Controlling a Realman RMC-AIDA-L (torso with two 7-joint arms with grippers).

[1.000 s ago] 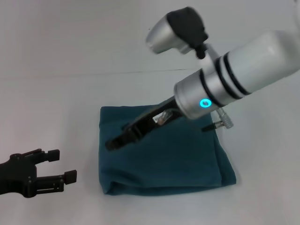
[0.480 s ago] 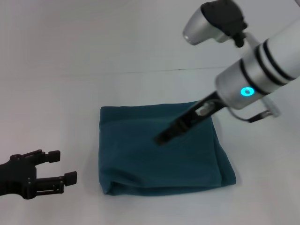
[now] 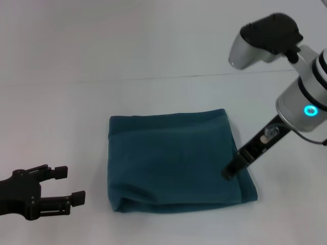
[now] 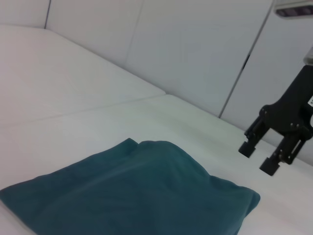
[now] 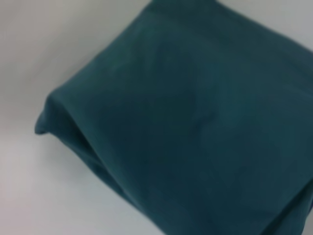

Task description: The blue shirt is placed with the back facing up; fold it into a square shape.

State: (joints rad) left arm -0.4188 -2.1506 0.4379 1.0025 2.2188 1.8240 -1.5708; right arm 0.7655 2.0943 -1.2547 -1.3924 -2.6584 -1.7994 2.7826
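Teal-blue knit fabric, the blue shirt (image 3: 173,161), lies folded into a roughly square block on the white counter (image 3: 76,102), a little right of the middle of the head view. Its top face is smooth, with a faint band along the far edge and a rolled, doubled fold along the near edge; the near right corner bulges outward slightly. The right gripper (image 3: 228,172) hangs at the end of its slanted arm, over the shirt's right edge near that corner. In the left wrist view its jaws stand spread apart with nothing between them, clear above the cloth. The left gripper (image 3: 71,196) sits low at the near left of the counter, well apart from the shirt, its jaws also spread and empty.
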